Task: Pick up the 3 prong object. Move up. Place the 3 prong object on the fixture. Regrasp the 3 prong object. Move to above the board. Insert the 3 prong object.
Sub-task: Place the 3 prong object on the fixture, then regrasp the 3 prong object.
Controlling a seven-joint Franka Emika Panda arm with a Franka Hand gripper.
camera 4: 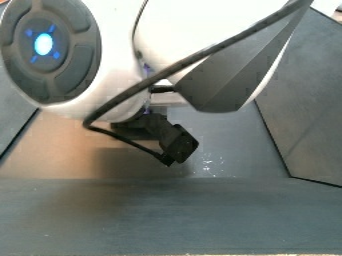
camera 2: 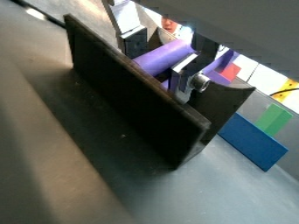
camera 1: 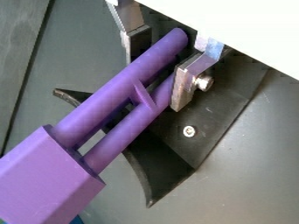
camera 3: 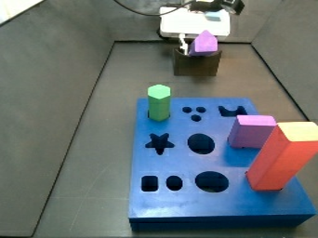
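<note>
One piece mattered: the 3 prong object [camera 1: 111,114] lay on the fixture [camera 1: 222,105], prongs between the gripper [camera 1: 163,54] fingers [camera 1: 187,83], which looked closed on them, prob. regrasping. Behind the board [camera 3: 211,200], whose holes held a green peg [camera 3: 159,100], pink cube [camera 3: 254,131], orange block [camera 3: 281,153].

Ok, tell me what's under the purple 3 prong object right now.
The 3 prong object lies on the dark fixture, its prongs between the gripper's jaws. In a side view the fixture sits directly beneath it. The actual contact surface is covered, so seating can't be confirmed.
</note>
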